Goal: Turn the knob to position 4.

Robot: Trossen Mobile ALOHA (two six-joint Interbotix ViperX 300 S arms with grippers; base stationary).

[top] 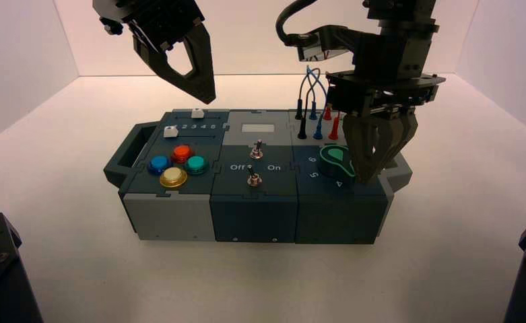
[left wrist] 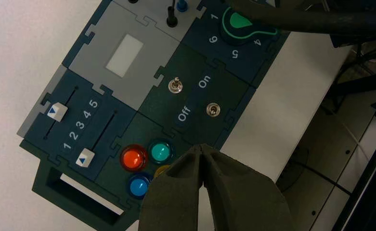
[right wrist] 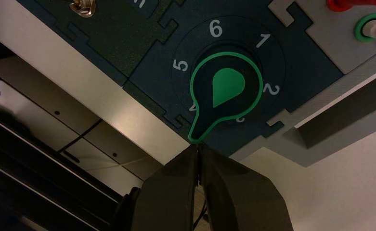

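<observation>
Presently the right pincer (right wrist: pixel 199 147), its fingers pressed together, is at the pointer (right wrist: pixel 198 130) of the dark green rotary knob (right wrist: pixel 228 86); whether they touch is unclear. That pointer lies between the printed "3" (right wrist: pixel 240 120) and "4" (right wrist: pixel 193 107), nearer the latter. Approaching from the wrong side could drive it towards "3"; pushing too long could carry it past "4" to the "5" (right wrist: pixel 180 65) beyond. Tips held too high might skim over it. Well apart hangs the idle left pincer (left wrist: pixel 201 146), also closed, above the box's left part (top: pixel 179 232).
</observation>
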